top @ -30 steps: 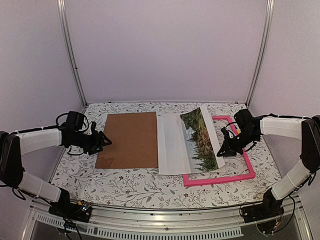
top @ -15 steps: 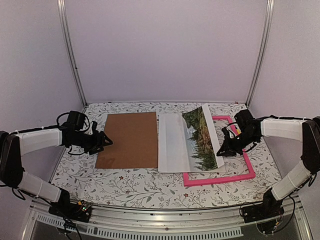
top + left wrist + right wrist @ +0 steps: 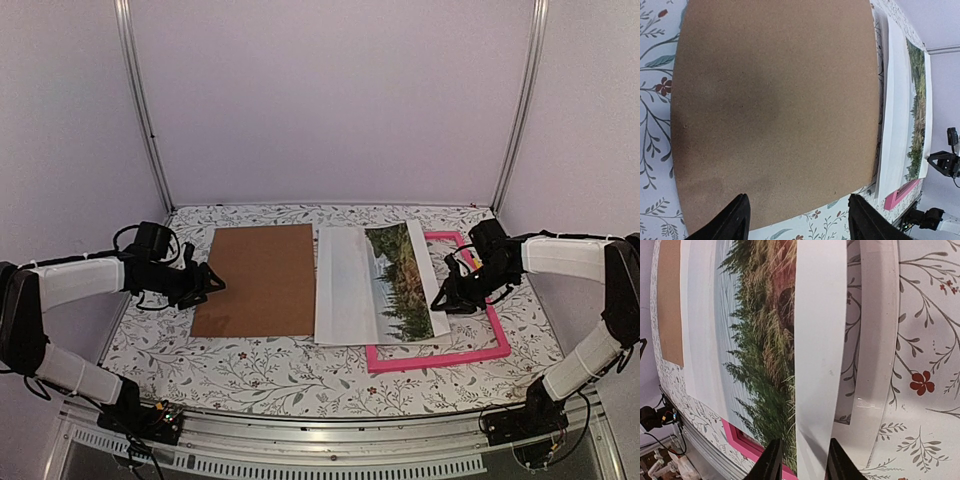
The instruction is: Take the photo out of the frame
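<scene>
Tabletop [image 3: 270,375]: white surface printed with leaves and small red flowers.

Large thin rectangular photo [image 3: 372,285] [image 3: 900,110] [image 3: 760,340], with a wide white border around dark green trees and pale sky, sits mid-tabletop. Its left part lies on the tabletop. Its right part lies over the left side of the thin bright pink rectangular frame [image 3: 440,358] [image 3: 901,194] [image 3: 742,437]. The frame is flat on the tabletop, with its near, right and far sides showing.

The photo's right border is tilted up off the surface.

Right tool [image 3: 445,300] [image 3: 802,462]: fingers [image 3: 771,462] drawn close, with the raised white border running between them. It is opening to release that edge.

Right wrist view: a pale translucent band [image 3: 872,340] lies over the floral print just beyond the border. Cannot tell what it is.

Plain brown rectangular backing board [image 3: 258,280] [image 3: 775,110] [image 3: 669,300]: flat on the tabletop, just left of the photo, long edges side by side. Cannot tell whether they touch.

Left tool [image 3: 208,282] [image 3: 797,210]: fingers [image 3: 737,220] wide apart, nothing between them. It hangs at the board's left edge. Contact with the board cannot be judged.
</scene>
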